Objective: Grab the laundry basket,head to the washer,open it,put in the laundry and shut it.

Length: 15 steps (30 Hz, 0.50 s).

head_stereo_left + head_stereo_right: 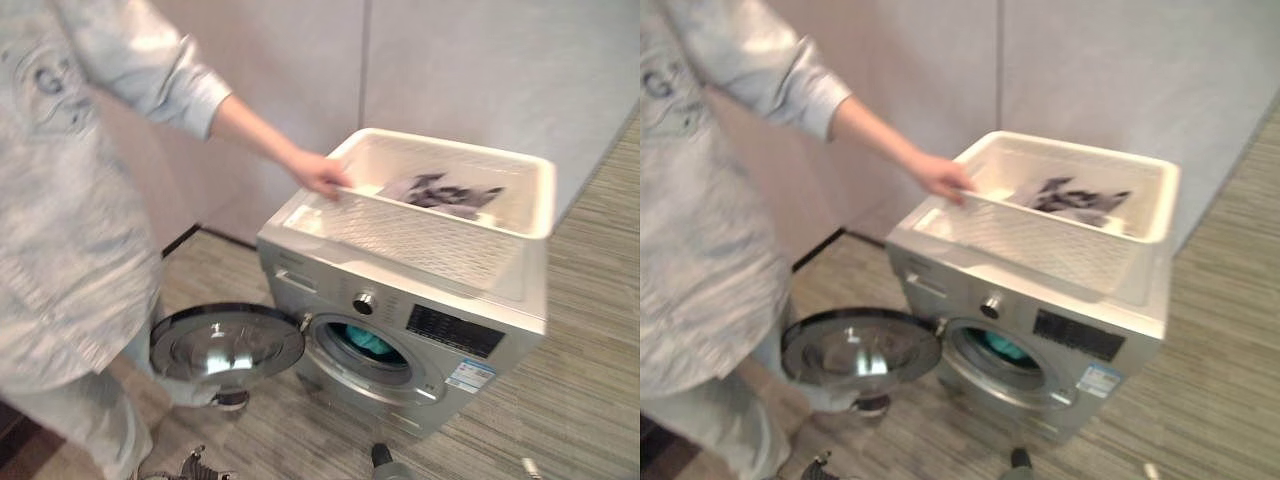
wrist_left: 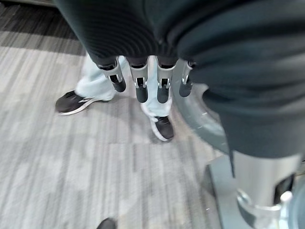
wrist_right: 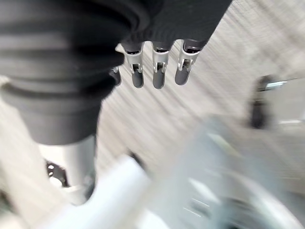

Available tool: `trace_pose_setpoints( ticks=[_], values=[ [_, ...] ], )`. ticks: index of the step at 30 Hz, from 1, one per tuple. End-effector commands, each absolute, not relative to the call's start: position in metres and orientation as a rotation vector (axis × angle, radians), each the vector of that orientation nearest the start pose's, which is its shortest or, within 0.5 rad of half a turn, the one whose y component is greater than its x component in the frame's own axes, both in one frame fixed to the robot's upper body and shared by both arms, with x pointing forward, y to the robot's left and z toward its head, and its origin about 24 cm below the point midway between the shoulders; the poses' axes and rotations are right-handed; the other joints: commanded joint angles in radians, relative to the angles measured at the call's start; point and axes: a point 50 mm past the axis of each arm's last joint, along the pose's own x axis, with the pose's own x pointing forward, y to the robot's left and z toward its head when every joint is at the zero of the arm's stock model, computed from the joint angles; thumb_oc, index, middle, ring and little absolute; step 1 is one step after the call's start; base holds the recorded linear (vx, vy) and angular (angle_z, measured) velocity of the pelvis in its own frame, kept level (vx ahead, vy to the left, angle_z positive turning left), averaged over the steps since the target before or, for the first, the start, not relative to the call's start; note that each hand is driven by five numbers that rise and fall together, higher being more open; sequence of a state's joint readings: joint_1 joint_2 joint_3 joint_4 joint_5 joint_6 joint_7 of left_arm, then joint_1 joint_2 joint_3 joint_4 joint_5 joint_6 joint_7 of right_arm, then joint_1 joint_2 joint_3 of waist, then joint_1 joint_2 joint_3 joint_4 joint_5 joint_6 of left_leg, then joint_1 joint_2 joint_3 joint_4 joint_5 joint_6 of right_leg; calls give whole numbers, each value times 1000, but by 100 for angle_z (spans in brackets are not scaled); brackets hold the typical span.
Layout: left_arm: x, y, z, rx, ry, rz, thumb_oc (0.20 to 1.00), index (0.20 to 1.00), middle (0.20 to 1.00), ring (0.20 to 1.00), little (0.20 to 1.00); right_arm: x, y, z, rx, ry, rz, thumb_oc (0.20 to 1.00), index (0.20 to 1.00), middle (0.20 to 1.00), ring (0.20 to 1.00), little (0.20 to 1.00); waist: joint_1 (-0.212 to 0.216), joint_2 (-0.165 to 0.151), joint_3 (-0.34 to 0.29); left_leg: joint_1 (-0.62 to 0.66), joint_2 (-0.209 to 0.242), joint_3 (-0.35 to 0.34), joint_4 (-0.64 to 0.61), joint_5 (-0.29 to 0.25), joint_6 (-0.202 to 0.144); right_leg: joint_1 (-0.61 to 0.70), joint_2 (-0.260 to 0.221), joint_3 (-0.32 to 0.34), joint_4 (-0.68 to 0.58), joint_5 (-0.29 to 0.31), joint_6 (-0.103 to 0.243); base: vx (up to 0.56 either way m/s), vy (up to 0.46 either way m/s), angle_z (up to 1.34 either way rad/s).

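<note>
While a person's hand [image 1: 318, 172] grips the laundry basket [image 1: 440, 215] atop the washer [image 1: 400, 320], its door [image 1: 228, 343] hangs open. Both robot hands, left hand [image 2: 143, 81] and right hand [image 3: 157, 67], hang well apart from it, fingers straight, holding nothing.

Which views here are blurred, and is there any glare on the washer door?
Left eye view: the open dark-rimmed glass door carries bright glare patches; the person's hand on the basket is slightly soft. Right wrist view: heavy motion blur past the right hand. Left wrist view: the floor beyond the left hand is fairly crisp.

A person [image 1: 70, 220] in a pale grey long-sleeved top is standing on the striped floor [image 1: 590, 300], wearing dark shoes [image 2: 71, 102], before a plain wall [image 1: 450, 70].
</note>
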State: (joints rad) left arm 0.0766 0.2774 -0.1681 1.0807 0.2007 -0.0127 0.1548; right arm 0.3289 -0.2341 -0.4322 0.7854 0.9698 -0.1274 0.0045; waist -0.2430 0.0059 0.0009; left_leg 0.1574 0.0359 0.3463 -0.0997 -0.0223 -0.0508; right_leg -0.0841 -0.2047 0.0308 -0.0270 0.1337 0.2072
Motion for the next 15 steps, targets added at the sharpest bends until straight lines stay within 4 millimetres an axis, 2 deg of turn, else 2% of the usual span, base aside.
trace_pose_setpoints(
  ticks=[1,3,4,6,10,12,13,14,15],
  values=[
    [111,250,-147,590,1068,86,1000,1000,1000,1000,1000,106,-366,-43,578,60,-1032,1000,1000,1000,1000,1000,-11,5,37,8,8,-11,42,-127,38,-17,-2,-1,61,-18,55,35,19,-25],
    [114,246,-148,587,1067,73,1000,1000,1000,1000,1000,130,-376,10,510,-206,-990,1000,1000,1000,1000,1000,-14,7,23,13,7,-9,33,-127,40,-15,-1,0,51,-17,55,10,9,-34],
    [114,243,-149,586,1067,66,1000,1000,1000,1000,1000,136,-378,28,478,-292,-982,1000,1000,1000,1000,1000,-12,8,20,15,8,-13,32,-128,41,-11,-2,-4,48,-20,55,8,2,-25],
    [116,237,-150,593,1066,45,1000,1000,1000,1000,1000,154,-377,82,387,-519,-925,1000,1000,1000,1000,1000,-2,1,5,13,8,-24,29,-122,41,-2,-9,-16,42,-24,55,9,-6,3],
    [118,232,-152,612,1075,20,1000,1000,1000,1000,1000,177,-356,191,199,-924,-714,1000,1000,1000,1000,1000,36,-17,-20,18,13,-52,25,-126,39,26,-14,-45,36,-50,55,23,-23,15],
    [118,232,-152,612,1084,21,1000,1000,1000,1000,1000,186,-350,230,120,-1025,-639,1000,1000,1000,1000,1000,58,-33,-28,14,15,-66,28,-120,37,36,-18,-58,31,-52,52,-9,-31,33],
    [118,232,-152,611,1084,21,1000,1000,1000,1000,1000,186,-350,231,120,-1026,-639,1000,1000,1000,1000,1000,57,-32,-29,13,15,-65,27,-120,37,35,-18,-57,30,-51,52,-15,-45,37],
    [114,236,-153,607,1108,30,1000,1000,1000,1000,1000,199,-333,265,45,-1070,-489,1000,1000,1000,1000,1000,84,-52,-35,13,23,-78,29,-120,31,51,-18,-75,25,-62,45,-14,-52,27],
    [112,237,-153,605,1116,33,1000,1000,1000,1000,1000,206,-329,276,-14,-1058,-445,1000,1000,1000,1000,1000,95,-64,-39,6,24,-81,30,-112,28,50,-20,-78,21,-58,41,1,-72,18]
  ],
)
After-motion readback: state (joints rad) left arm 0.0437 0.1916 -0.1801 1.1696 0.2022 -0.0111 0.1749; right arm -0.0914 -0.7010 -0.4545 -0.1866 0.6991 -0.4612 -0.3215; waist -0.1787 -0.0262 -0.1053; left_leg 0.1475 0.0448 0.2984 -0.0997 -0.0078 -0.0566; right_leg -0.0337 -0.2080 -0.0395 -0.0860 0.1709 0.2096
